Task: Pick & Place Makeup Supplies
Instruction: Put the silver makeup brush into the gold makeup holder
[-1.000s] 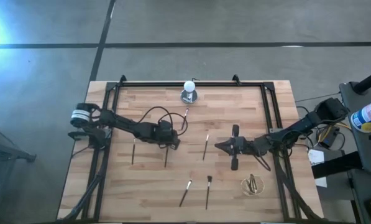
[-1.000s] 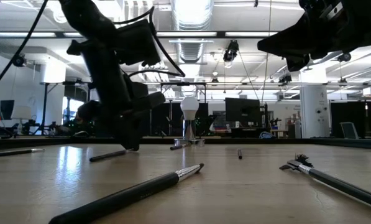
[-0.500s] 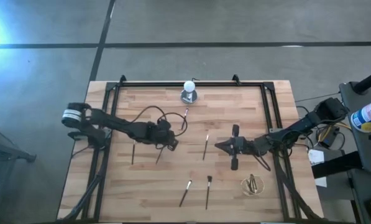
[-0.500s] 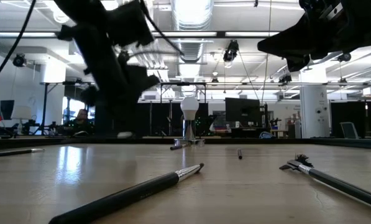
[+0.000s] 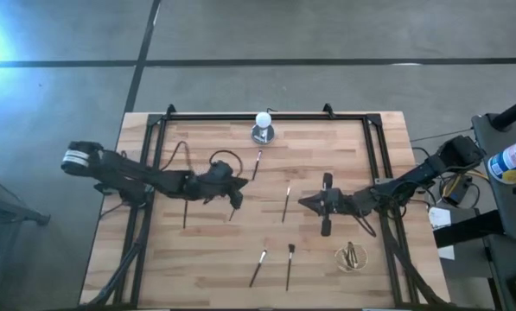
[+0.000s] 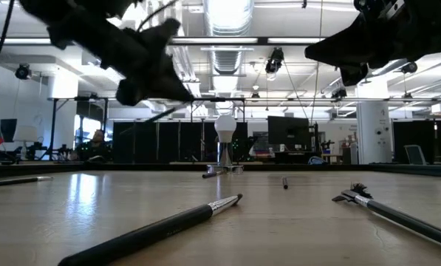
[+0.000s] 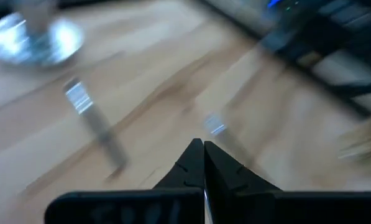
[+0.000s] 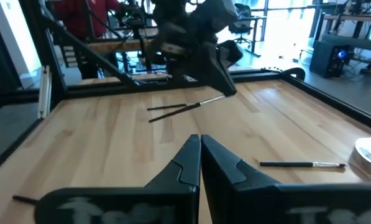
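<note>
Now a brush is lifted off the bench by the left arm.

The left jaws (image 5: 234,195) are seen clenched on a thin brush (image 6: 163,112), held tilted above the wooden bench (image 5: 327,259); in the low view it hangs clear of the surface. The right jaws (image 5: 305,204) are pressed together on nothing, hovering mid-bench. Other brushes are left lying: one (image 5: 286,203) between the arms, two (image 5: 275,263) near the front edge, one (image 5: 257,163) by the white ball. A clear cup (image 5: 352,257) holding brushes is probably the goal; the carry is best kept high and level so the slim handle is not twisted loose.
</note>
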Robot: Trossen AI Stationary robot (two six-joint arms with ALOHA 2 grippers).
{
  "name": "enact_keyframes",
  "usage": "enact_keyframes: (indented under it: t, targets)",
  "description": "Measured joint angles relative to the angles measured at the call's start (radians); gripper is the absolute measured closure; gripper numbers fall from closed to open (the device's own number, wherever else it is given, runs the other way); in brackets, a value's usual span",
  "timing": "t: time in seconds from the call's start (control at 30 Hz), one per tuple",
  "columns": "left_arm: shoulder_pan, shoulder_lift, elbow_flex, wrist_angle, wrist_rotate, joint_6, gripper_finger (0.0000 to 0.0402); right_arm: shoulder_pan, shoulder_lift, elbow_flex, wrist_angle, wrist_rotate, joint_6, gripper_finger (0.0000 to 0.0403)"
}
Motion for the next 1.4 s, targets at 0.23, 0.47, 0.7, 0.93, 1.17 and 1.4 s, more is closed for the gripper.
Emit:
enact_keyframes:
  t: [0.23,0.47,0.7,0.93,1.17,1.4]
  targets:
    - [0.009,0.015,-0.192,0.66,0.154,0.191,0.0401,-0.006,0.015,0.042,0.001,-0.008,0.07,0.0394]
    - [0.009,0.063,-0.207,0.789,0.234,0.305,0.0401,-0.054,0.167,0.158,-0.001,-0.023,0.187,0.0384]
    - [0.01,0.074,-0.168,0.861,0.273,0.385,0.0401,-0.128,0.3,0.307,-0.001,-0.172,0.213,0.0319]
    - [0.01,0.071,-0.163,0.885,0.275,0.415,0.0401,-0.195,0.389,0.417,0.002,-0.179,0.283,0.0258]
    - [0.011,0.071,-0.163,0.893,0.275,0.434,0.0401,-0.238,0.473,0.498,0.011,-0.219,0.3,0.0251]
    - [0.011,0.071,-0.163,0.889,0.275,0.441,0.0402,-0.259,0.506,0.519,0.058,-0.22,0.301,0.0282]
